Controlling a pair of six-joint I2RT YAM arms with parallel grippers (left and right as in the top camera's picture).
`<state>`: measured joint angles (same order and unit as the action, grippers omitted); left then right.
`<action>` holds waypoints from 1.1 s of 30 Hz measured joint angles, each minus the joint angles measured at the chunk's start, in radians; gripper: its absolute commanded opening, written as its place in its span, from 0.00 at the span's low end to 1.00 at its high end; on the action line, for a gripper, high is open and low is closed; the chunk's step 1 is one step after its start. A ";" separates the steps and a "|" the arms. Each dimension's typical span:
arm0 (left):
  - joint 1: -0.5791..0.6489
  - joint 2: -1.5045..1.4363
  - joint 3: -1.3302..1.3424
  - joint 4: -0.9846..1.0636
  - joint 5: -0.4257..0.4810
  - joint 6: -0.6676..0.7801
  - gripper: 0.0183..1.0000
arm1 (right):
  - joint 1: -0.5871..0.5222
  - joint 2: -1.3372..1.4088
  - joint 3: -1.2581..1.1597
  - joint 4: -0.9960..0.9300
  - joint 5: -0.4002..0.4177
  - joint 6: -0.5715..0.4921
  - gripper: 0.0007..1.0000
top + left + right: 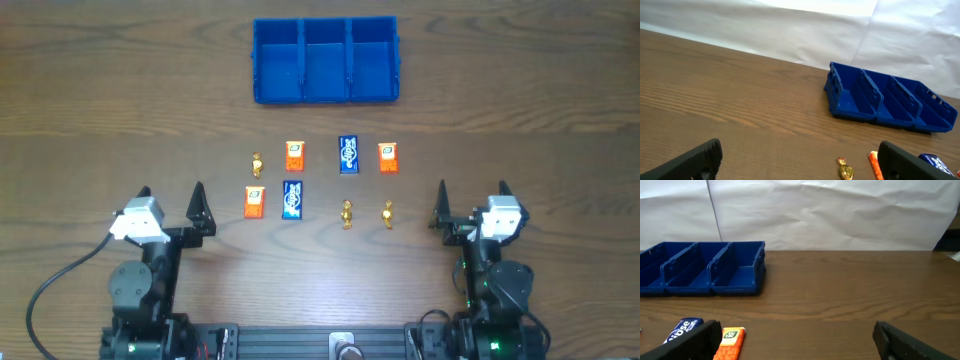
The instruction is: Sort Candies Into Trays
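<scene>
A blue tray (325, 97) with three empty compartments sits at the far centre of the wooden table. Below it lie three orange candy packs (295, 155), two blue packs (348, 154) and three gold-wrapped candies (347, 214) in two loose rows. My left gripper (172, 206) is open near the front left, just left of the rows. My right gripper (471, 206) is open at the front right. Neither holds anything. The left wrist view has the tray (855, 110), a gold candy (845, 170) and an orange pack (874, 162). The right wrist view has the tray (737, 287), a blue pack (682, 329) and an orange pack (731, 339).
White sheeting (830, 215) hangs behind the table's far edge. Bare wood (110, 110) stretches to both sides of the tray and the candies. Cables (50, 290) run by the left arm's base.
</scene>
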<state>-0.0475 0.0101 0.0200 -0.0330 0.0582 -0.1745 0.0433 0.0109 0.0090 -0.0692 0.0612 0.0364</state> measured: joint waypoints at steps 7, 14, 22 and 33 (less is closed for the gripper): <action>0.089 0.000 0.000 0.000 -0.004 0.119 1.00 | -0.001 0.000 0.000 0.000 0.001 0.000 1.00; 0.090 0.000 0.000 0.000 -0.004 0.131 1.00 | -0.001 0.000 0.000 0.000 0.002 0.000 1.00; 0.036 0.010 0.011 0.003 0.000 0.099 1.00 | -0.001 0.000 0.000 0.000 0.003 0.000 1.00; -0.236 1.047 0.790 -0.592 0.026 -0.157 1.00 | -0.003 -0.001 0.000 0.000 0.006 0.000 1.00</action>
<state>-0.2832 1.0569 0.8101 -0.6250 0.0841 -0.3317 0.0406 0.0101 0.0090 -0.0696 0.0677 0.0360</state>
